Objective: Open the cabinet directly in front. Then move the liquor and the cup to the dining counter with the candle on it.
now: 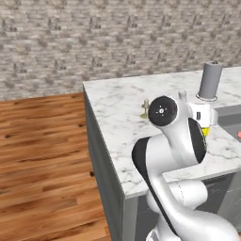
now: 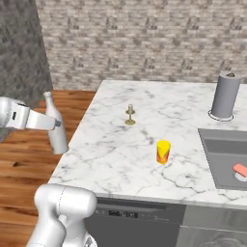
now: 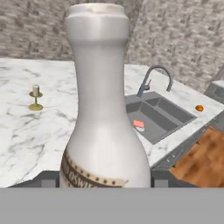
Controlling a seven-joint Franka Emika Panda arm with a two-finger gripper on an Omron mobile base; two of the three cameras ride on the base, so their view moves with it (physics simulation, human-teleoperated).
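Note:
My gripper (image 2: 56, 124) is shut on the liquor (image 2: 56, 126), a pale slim-necked bottle held upright just off the left edge of the dining counter (image 2: 144, 140), above the wood floor. In the hand view the liquor (image 3: 103, 109) stands close in front and hides the fingertips. The yellow cup (image 2: 163, 151) with its red mark stands on the marble near the front edge. Farther back stands the small candle (image 2: 130, 116) on its flared stand, also seen as the candle (image 3: 36, 97) and the candle (image 1: 145, 109). My arm hides most of the cup (image 1: 205, 132) in the left base view.
A grey upright cylinder (image 2: 225, 95) on a round base stands at the counter's back right. The built-in sink (image 2: 226, 154) holds a red item (image 2: 240, 169), with the faucet (image 3: 153, 78) behind it. A brick wall runs behind, and wood floor (image 1: 42, 155) lies to the left.

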